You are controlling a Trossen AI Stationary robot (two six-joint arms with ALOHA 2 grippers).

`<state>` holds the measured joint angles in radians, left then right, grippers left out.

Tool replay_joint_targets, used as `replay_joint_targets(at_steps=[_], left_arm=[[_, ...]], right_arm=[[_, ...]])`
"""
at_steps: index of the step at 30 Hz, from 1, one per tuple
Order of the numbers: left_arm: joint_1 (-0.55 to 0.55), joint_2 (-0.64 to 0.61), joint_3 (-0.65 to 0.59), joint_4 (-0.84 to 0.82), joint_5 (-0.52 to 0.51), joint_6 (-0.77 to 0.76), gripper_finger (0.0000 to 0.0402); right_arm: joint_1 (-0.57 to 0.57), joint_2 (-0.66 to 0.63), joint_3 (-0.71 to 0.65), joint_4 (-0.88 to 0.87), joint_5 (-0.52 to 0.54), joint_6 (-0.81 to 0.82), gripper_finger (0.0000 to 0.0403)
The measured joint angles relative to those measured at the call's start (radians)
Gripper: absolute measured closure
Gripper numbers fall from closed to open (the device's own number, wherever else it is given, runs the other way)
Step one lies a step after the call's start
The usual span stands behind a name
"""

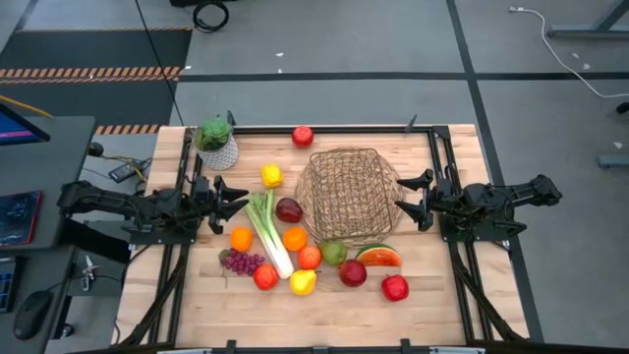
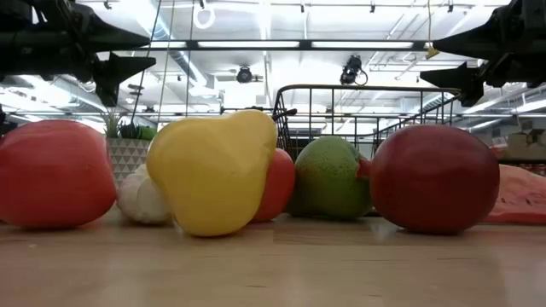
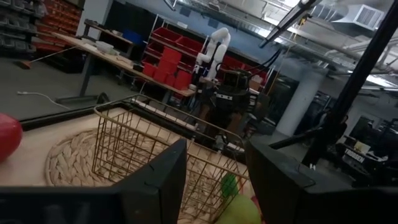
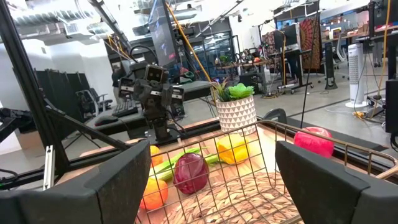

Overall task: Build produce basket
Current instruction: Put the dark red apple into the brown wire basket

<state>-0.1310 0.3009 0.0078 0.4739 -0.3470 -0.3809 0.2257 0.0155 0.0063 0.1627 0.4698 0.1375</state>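
- The basket (image 1: 347,193) stands empty mid-counter; produce (image 1: 295,239) lies toward the near edge.
- Left gripper (image 1: 233,194) and right gripper (image 1: 413,196): fingers apart, holding nothing.
- Toy fruit looks light, stiff and smooth; best gripped across the middle.

The high camera looks straight down on the whole worktop (image 1: 197,315) and both arms. The low camera sits at worktop height, very near a yellow pear (image 2: 213,170), facing the room behind. Each wrist camera looks forward across the wire basket (image 1: 346,192) towards the opposite arm. All four views share the basket (image 3: 155,149) (image 4: 249,186) (image 2: 358,111).
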Motion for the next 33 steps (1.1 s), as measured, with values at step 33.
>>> replay_joint_targets(at_steps=[33], left_arm=[[0.185,0.687,0.533,-0.527,0.272,0.237,0.0227]], right_arm=[[0.0,0.0,0.0,0.001,0.0,0.0,0.0055]])
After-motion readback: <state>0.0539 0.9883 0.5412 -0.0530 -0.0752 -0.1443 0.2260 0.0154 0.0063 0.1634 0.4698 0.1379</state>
